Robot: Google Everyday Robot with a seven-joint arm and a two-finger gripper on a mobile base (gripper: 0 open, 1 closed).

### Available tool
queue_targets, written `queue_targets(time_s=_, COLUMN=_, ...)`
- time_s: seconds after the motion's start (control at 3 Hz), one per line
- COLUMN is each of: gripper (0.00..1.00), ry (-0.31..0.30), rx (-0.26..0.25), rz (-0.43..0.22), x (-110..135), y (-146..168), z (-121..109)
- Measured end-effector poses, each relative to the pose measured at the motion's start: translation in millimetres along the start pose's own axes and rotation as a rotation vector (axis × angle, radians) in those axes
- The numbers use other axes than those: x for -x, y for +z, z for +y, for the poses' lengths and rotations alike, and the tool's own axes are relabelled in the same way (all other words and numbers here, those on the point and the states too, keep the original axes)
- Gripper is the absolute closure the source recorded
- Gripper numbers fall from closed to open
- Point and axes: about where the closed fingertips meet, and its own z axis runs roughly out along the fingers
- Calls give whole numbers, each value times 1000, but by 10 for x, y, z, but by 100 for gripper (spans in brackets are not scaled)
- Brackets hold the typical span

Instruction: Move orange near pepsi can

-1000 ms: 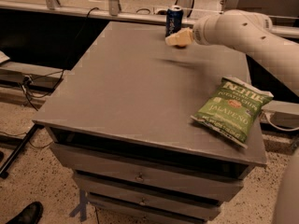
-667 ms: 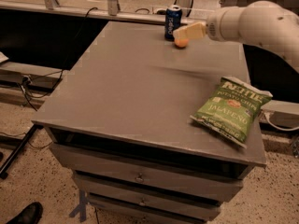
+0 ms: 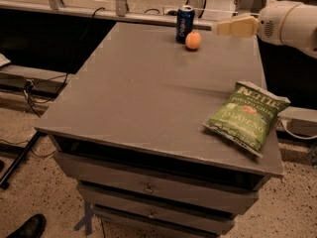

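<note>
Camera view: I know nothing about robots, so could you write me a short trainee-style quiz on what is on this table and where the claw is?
1. True or false: the orange sits on the table close beside the upright pepsi can.
2. Where is the claw?
A) Gripping the orange
B) In the air at the picture's right of the orange, apart from it
C) Resting flat on the table's near edge
3. Fill the blank: the chip bag lying by the table's near right corner is coloured ___.

Key: 1 true; 2 B; 3 green.
</note>
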Motion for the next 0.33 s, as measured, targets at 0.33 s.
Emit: queue_targets(time_s=0.33, gripper=0, ry=-62, rx=10, rz=-41, x=141, y=-197, z=53)
